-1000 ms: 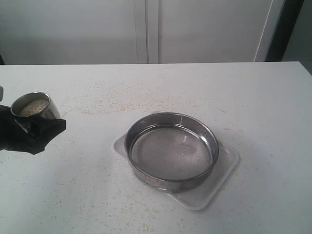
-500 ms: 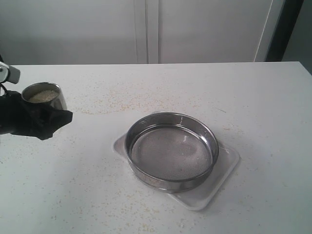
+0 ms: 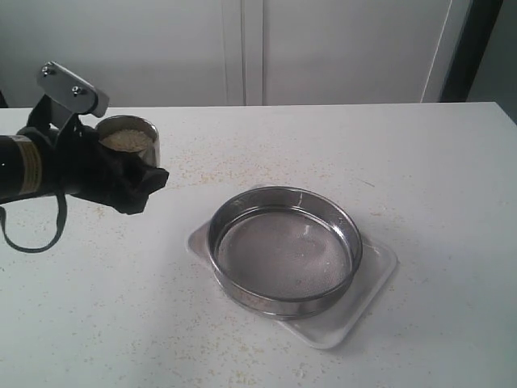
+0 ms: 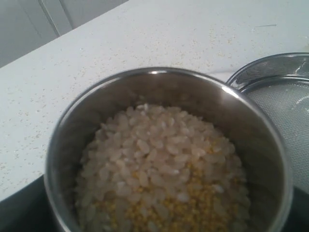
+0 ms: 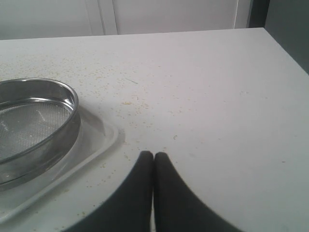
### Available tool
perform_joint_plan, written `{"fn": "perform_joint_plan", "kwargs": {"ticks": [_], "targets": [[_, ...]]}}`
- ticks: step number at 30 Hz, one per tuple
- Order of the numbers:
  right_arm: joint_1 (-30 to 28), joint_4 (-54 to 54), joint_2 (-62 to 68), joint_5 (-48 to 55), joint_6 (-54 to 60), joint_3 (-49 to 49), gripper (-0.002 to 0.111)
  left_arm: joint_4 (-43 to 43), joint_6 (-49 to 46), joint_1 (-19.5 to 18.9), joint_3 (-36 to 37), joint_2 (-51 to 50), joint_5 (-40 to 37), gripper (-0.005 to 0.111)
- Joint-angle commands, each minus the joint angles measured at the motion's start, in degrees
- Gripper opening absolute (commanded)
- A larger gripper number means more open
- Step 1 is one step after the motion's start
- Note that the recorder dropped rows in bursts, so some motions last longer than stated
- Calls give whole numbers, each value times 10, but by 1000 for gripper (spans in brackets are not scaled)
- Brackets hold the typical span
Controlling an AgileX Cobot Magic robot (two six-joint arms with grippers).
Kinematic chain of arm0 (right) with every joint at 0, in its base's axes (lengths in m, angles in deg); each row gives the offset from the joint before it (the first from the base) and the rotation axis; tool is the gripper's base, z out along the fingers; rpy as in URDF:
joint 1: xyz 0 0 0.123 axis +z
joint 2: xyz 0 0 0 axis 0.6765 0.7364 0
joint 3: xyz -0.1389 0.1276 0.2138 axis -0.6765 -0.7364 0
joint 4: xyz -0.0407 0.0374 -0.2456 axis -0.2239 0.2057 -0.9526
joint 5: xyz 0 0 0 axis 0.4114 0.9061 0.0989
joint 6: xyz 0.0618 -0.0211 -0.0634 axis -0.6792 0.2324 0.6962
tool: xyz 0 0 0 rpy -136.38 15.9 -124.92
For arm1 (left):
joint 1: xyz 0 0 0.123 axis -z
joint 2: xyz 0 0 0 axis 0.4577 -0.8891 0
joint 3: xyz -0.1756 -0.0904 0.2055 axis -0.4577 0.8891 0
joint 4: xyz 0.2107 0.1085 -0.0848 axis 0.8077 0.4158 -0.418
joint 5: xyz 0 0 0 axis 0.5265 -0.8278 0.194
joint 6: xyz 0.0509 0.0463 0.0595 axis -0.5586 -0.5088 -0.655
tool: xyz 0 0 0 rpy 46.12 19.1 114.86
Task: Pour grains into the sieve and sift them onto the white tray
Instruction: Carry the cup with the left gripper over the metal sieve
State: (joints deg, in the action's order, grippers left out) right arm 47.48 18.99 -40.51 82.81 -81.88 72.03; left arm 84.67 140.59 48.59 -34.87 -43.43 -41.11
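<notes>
sieve [image 3: 284, 250] on tray [image 3: 373, 283] at lower centre of frame, on the worktop [image 3: 420, 153], cup [image 3: 144, 149] holding grains [image 3: 125, 140] at upper left, in the left tool [image 3: 136, 166], well apart from sieve

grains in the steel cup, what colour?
The grains in the steel cup are whitish, rice-like, with finer yellow-orange granules mixed in. Left wrist view shows it best.

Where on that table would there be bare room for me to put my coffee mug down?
The widest bare stretch lies right of the white tray, out to the table edge. Also free: the strip behind the sieve and the near left corner. Crowded: far left, where the left arm holds the cup.
</notes>
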Motion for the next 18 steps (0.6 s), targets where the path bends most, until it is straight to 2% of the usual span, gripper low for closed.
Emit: {"fn": "perform_joint_plan", "kwargs": {"ticks": [1,6,18], "targets": [[-4,0,-3,-8,1,-1,0,1,8,29,-33,-19,-39,0],[-4,0,-3,-8,1,-1,0,1,8,49,-64,-47,-55,0],[-4,0,-3,-8,1,-1,0,38,4,128,-142,-119,-158,0]]}}
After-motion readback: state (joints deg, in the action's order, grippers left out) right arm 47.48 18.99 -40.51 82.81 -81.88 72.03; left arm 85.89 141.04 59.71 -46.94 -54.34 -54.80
